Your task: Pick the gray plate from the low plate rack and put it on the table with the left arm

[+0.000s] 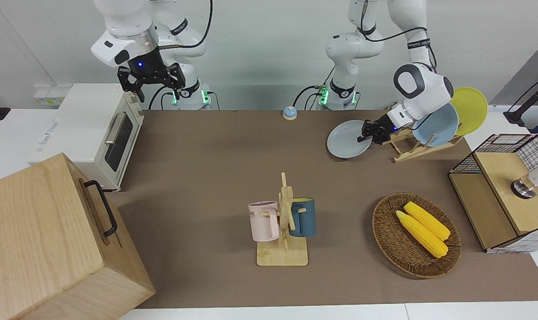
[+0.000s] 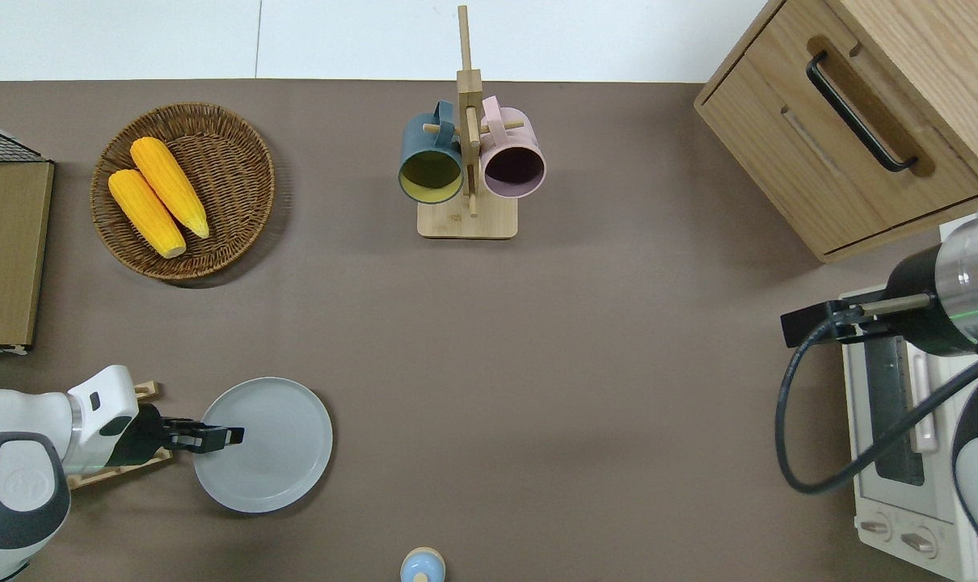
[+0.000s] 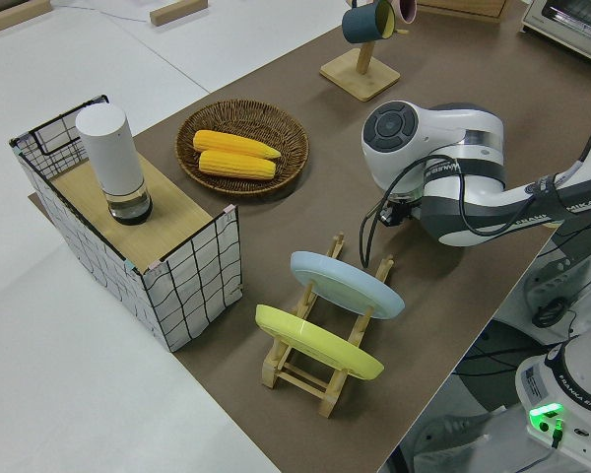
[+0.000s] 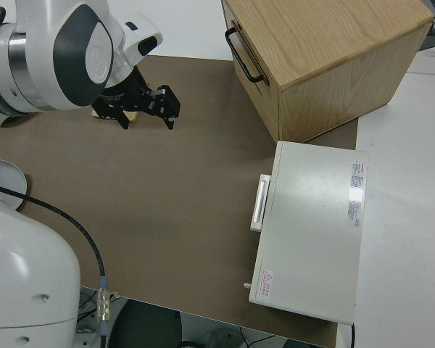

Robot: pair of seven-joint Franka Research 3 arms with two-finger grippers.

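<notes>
The gray plate lies about level, low on the brown table, beside the low plate rack on the side toward the right arm. My left gripper reaches sideways from over the rack and is opening at the gray plate's rim nearest the rack, one finger over the rim. In the left side view my left arm hides the plate and part of the gripper. My right arm is parked, with its gripper open and nothing in it.
A light blue plate and a yellow plate stand in the rack. A basket of corn, a mug stand with two mugs, a small blue bell, a toaster oven, a wooden cabinet and a wire crate are around.
</notes>
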